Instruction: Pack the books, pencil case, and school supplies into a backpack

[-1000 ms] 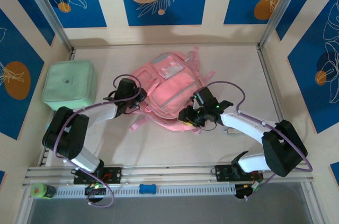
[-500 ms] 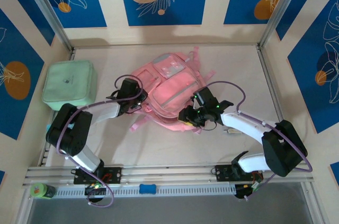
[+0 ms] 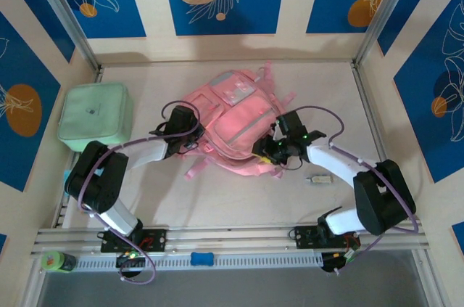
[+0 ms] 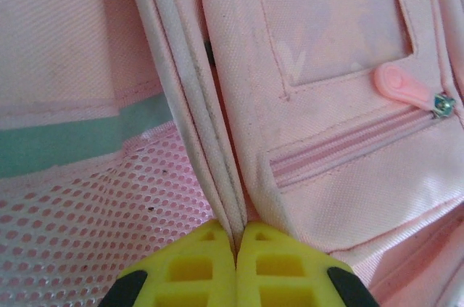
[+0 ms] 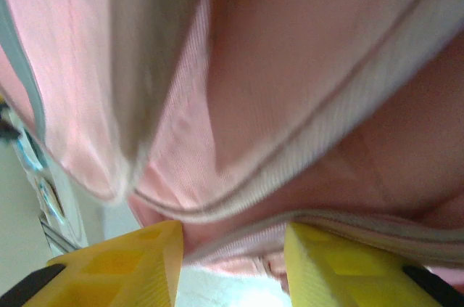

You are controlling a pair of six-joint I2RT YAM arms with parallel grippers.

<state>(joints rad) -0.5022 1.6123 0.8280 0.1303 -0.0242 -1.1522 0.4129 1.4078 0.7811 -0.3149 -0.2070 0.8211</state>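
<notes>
The pink backpack [image 3: 232, 120] lies flat in the middle of the table, its pale patch toward the far side. My left gripper [image 3: 190, 140] is at its left edge. In the left wrist view this gripper [image 4: 235, 238] is shut on a pale piped seam of the backpack [image 4: 319, 104], beside pink mesh. My right gripper [image 3: 270, 149] is at the backpack's near right corner. Its yellow fingers [image 5: 130, 263] stand open at the blurred pink fabric [image 5: 239, 245]. The books and the pencil case are out of view.
A mint-green square lidded box [image 3: 95, 115] stands at the left wall. A small pale object [image 3: 317, 178] lies on the table on the near side of the right forearm. Metal frame rails border the table on all sides.
My left gripper has closed on the backpack's seam. My right gripper has moved up and to the right along the backpack's corner, and the backpack has shifted a little.
</notes>
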